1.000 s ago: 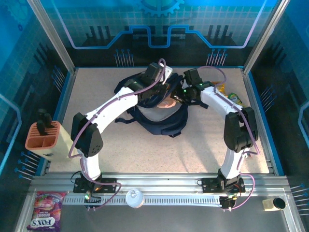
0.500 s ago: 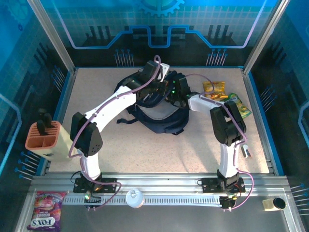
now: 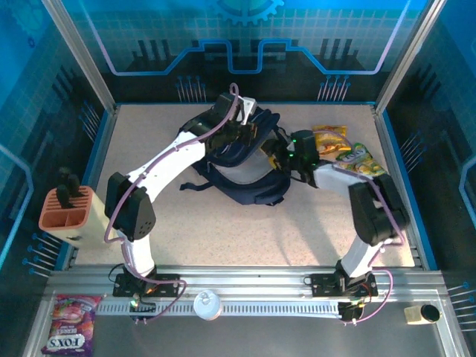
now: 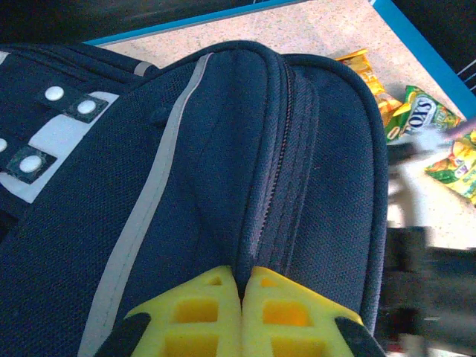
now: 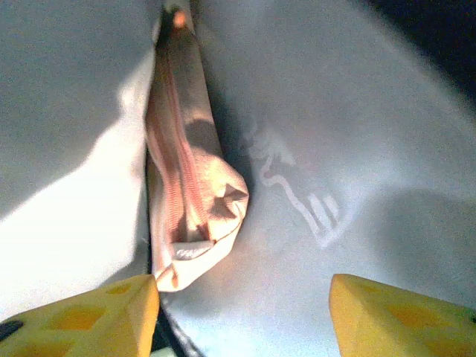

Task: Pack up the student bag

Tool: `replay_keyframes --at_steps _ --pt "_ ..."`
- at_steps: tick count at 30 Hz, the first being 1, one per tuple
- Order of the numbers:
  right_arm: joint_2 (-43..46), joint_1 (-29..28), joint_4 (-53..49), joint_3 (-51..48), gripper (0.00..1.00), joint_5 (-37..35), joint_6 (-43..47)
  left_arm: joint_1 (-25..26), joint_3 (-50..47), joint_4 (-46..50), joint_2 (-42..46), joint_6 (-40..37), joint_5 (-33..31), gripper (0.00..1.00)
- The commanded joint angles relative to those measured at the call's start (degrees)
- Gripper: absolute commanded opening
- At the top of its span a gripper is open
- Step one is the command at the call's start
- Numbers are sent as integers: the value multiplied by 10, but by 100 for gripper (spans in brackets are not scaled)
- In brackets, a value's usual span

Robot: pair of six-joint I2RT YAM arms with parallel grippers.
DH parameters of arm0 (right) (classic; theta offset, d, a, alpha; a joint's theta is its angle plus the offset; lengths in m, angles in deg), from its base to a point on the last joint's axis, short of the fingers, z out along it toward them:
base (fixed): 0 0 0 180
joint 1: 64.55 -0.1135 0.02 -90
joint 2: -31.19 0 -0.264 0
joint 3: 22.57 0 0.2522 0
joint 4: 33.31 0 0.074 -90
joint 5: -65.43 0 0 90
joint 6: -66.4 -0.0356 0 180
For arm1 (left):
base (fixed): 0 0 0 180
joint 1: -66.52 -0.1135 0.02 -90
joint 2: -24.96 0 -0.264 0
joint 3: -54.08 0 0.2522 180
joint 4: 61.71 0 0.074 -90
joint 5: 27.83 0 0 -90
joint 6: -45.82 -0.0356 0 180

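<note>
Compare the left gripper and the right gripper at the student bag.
The left gripper is shut, jaws pressed together; the right gripper is open, jaws wide apart. The left gripper pinches the navy outer fabric of the student bag beside its zip; the right gripper holds nothing and faces the grey lining, with a pink pouch lying just ahead of it. Both have yellow jaws.

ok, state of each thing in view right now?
student bag, open, top fabric pinched by the zip.
left gripper, shut on student bag.
right gripper, open, empty, inside the bag.
pink pouch, inside the bag, not held.
snack packets, flat on the table, not packed.
</note>
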State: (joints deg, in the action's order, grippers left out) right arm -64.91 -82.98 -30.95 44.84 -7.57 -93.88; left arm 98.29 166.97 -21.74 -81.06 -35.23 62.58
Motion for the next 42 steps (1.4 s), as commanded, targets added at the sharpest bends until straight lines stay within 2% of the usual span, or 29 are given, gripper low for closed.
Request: replay_keyframes --at_steps 1,3,4,7,10,14,17,23,29,33,39,42 --pt "81 26 -19 -67 67 1 8 0 2 -52 23 14 66 0" --pt "128 47 -37 -99 70 -12 8 0 2 -49 13 15 95 1" --pt "151 59 -50 -113 71 -23 9 0 6 -45 7 17 115 8" --pt "218 85 -114 -126 74 -73 29 1 25 -25 -15 37 144 19" --pt "271 95 -181 -117 79 -140 59 0 26 -17 -22 52 149 40" --pt "304 96 -195 -104 80 -151 101 -19 -1 -8 2 94 145 60" --pt "301 85 -213 -86 81 -153 126 -57 -60 -43 37 167 174 65" --pt "255 51 -223 -46 82 -131 149 -160 -234 -156 111 319 212 65" --pt "218 19 -209 -36 81 -125 141 -257 -369 -230 144 445 220 54" --pt "194 7 -198 -13 81 -106 135 -279 -393 -250 135 456 227 47" --pt "176 -4 -190 -9 80 -96 129 -281 -386 -250 98 438 247 41" --pt "173 -6 -189 -8 79 -94 127 -280 -379 -252 76 433 274 44"
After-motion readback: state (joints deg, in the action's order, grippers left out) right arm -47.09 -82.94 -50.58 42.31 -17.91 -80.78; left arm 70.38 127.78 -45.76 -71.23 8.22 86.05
